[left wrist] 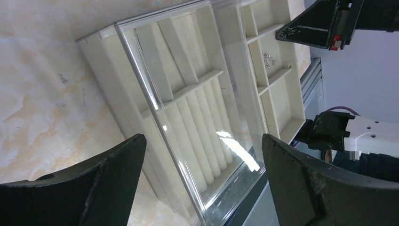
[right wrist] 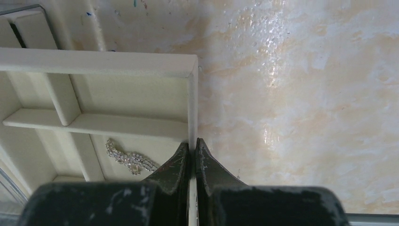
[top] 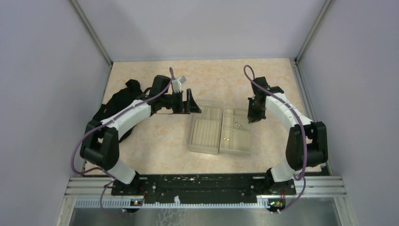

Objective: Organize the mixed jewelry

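Note:
A beige compartmented tray (top: 241,141) lies beside a ridged tray in a clear plastic box (top: 205,133). Small silver pieces (top: 237,125) and a gold piece (top: 226,139) lie in its compartments. The right wrist view shows a sparkling silver piece (right wrist: 129,159) in one compartment. My right gripper (top: 254,117) is shut on the compartmented tray's far right wall (right wrist: 192,101), its tips (right wrist: 192,143) pinching it. My left gripper (top: 190,101) is open and empty, above the box's far left corner; its jaws (left wrist: 203,141) stand wide over the ridged tray (left wrist: 207,132). The silver pieces (left wrist: 268,59) show there too. The wire hoop is partly in view in the left wrist view.
A black cloth (top: 123,98) lies at the left behind my left arm. Grey walls close in the table at the left, back and right. A black rail (top: 197,183) runs along the near edge.

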`<state>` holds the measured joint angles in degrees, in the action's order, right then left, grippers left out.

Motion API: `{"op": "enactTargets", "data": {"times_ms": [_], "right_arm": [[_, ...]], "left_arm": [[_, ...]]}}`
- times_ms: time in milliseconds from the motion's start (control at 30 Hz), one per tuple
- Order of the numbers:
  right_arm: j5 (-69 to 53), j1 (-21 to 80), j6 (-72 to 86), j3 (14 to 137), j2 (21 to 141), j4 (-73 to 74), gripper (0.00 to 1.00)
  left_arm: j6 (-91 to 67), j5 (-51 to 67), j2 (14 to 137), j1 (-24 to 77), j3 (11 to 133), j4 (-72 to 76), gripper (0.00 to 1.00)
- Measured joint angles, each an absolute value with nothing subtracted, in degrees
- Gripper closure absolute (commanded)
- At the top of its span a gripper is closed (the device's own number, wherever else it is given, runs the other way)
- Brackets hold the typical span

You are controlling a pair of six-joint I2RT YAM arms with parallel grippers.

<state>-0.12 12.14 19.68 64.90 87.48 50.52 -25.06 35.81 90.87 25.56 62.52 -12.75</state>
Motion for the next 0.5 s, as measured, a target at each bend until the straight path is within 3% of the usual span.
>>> {"op": "enactTargets", "data": {"times_ms": [500], "right_arm": [[-0.14, 13.26, 20.23, 66.59, 90.35, 49.67, 1.00]], "left_arm": [[-25.02, 37.82, 92.42, 25.58, 62.54, -12.75, 0.01]]}}
